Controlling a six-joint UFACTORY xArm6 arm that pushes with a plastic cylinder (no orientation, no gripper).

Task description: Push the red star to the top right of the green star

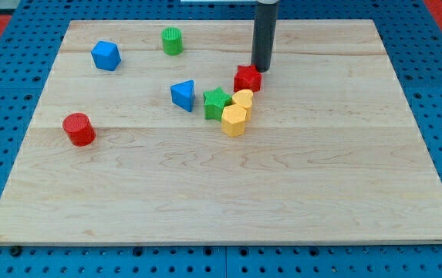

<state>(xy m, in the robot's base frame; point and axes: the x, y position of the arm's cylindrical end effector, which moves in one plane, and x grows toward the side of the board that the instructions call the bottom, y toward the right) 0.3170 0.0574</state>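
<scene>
nearest the view's bottom, the wooden board carries everything. the arm has no hand to open or close, only a rod whose tip sits just above the red star, touching or nearly so. that star already lies up and right of the green star, beside two yellow blocks. the task looks nearly done.

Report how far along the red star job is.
Looks done: the red star already sits up and to the view's right of the green star, with the yellow blocks crowding the green star's right side. In hand: my tip rests at the red star's upper right edge. Left: perhaps nothing more than backing the tip away.
</scene>
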